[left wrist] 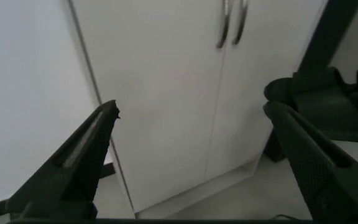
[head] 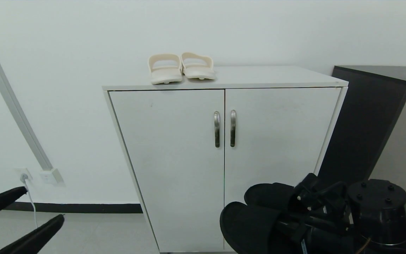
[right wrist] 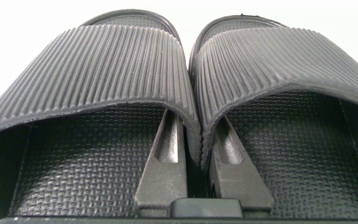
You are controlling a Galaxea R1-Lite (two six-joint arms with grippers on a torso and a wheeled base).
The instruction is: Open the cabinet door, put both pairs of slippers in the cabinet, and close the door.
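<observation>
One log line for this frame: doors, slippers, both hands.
cabinet: both doors shut | white slippers: on cabinet top | right hand: shut on black slippers | left hand: open, empty

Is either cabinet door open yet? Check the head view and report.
No, the left door and the right door both lie flush and shut, meeting at the middle seam.

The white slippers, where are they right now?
In the head view, the white slippers sit side by side on top of the cabinet, toward its left end, above the closed left door.
</observation>
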